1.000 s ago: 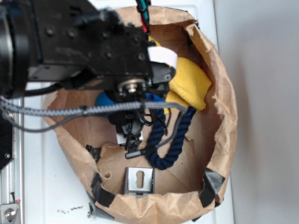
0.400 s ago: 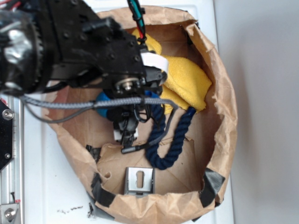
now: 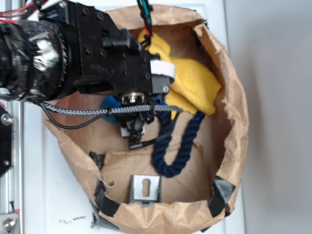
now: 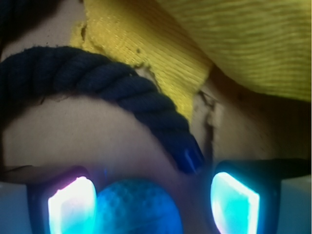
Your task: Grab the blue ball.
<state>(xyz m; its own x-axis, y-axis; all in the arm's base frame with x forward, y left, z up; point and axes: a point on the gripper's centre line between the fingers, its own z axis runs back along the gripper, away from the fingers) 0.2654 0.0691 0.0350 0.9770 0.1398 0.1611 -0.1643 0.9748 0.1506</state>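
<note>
In the wrist view the blue ball [image 4: 139, 207] lies on the brown paper floor between my gripper's [image 4: 153, 204] two lit pads. It sits against the left pad [image 4: 70, 207], with a gap to the right pad [image 4: 234, 202]. The gripper is open around it. In the exterior view only a sliver of the blue ball [image 3: 109, 104] shows under the black wrist, and the fingers are only partly hidden by the arm.
A dark navy rope [image 3: 168, 151] curves just beyond the ball, with its end [image 4: 189, 156] near the right pad. A yellow cloth [image 3: 195, 87] lies behind it. All sit inside a crumpled paper bag [image 3: 236, 122]. A metal plate [image 3: 145, 189] lies at the front.
The arm has shifted left and toward the back of the bag. Less of the blue ball now shows beneath the wrist.
</note>
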